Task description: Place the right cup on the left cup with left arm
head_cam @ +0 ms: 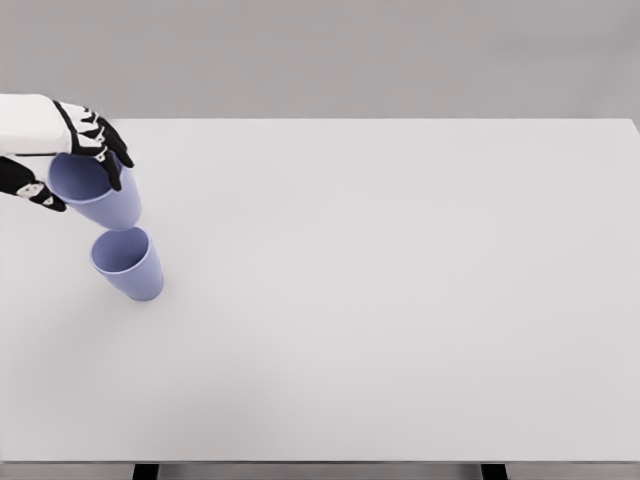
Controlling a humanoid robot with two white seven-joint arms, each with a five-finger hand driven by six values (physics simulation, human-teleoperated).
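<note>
Only the left arm shows, at the upper left edge. Its forearm (25,124) is a smooth, rounded white shell with soft grey shading along the underside. The left hand (70,160) is black, its slim jointed fingers (112,150) marked with small white patches at the knuckles and segments. No cables or screws can be made out.

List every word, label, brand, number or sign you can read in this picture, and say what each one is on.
None: no readable text shows.
The held cup in the left hand: plain lavender, no print.
The standing cup: plain lavender, no label.
The table: bare white, no markings.
The hand's black and white patches are only colouring, not letters.
</note>
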